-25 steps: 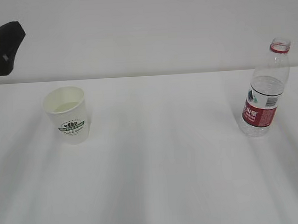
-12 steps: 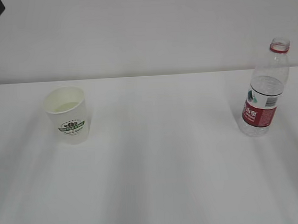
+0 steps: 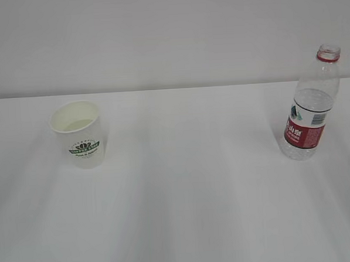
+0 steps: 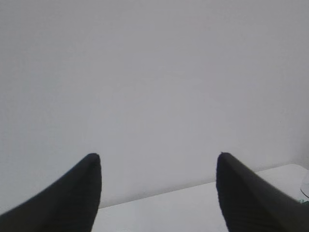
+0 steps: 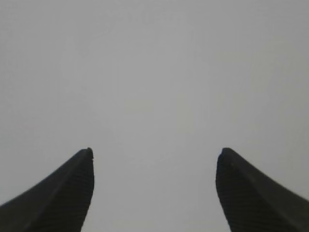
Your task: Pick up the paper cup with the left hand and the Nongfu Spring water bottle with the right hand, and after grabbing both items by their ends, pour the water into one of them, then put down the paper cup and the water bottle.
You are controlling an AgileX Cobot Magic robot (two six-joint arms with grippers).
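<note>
Left hand [image 4: 158,157] gone from exterior view; cup [image 3: 78,134], bottle [image 3: 310,111] unobstructed.

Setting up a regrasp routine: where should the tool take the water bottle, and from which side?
Probably the red-labelled body of the water bottle, approached level from the right. It stands upright and uncapped, with bare table all round; the label band looks straight-sided, the neck narrows.

white paper cup [image 3: 78,134] with green logo; clear bottle [image 3: 312,109], red label, red neck ring.
</note>
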